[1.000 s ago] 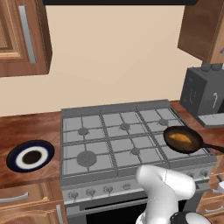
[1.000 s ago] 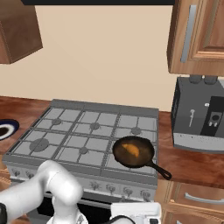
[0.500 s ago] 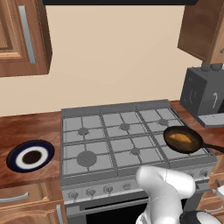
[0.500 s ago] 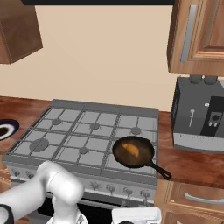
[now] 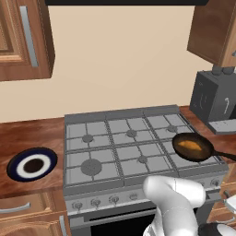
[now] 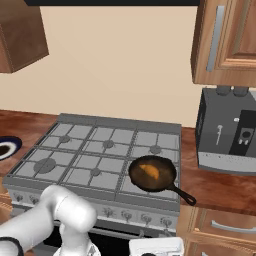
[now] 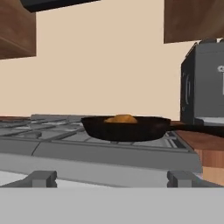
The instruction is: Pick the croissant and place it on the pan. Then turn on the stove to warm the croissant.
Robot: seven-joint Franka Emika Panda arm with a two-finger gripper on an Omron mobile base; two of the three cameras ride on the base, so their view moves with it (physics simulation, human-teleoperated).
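The croissant (image 5: 191, 146) is seen lying inside the pan (image 5: 193, 147), in the middle of its dark bowl. In the right base view the croissant (image 6: 149, 171) appears as a golden crescent, smaller than the bowl of the pan (image 6: 153, 173) around it. From the hand view, taken low and level with the cooktop, only the top of the croissant (image 7: 121, 118) is seen above the rim of the pan (image 7: 126, 128).

The pan is set on the front right burner of the stove (image 5: 120, 147), and its long black handle is pointed out to the right, past the stove's edge and over the wooden counter (image 6: 220, 185). Six burners under grid grates are shown on the stove (image 6: 95, 155), with a row of small knobs (image 5: 96, 202) along its front. The gripper's two fingers (image 7: 42, 178) are seen close up at the bottom of the hand view.

The gripper's fingers are parted wide, and nothing is held. The white arm (image 5: 177, 203) is bent low in front of the stove.

A blue-rimmed plate (image 5: 32, 164) with a dark centre is placed on the counter to the left of the stove, well apart from the pan. A dark grey appliance (image 6: 227, 132) is stood on the counter to the right, under a wooden cabinet (image 6: 225, 40).
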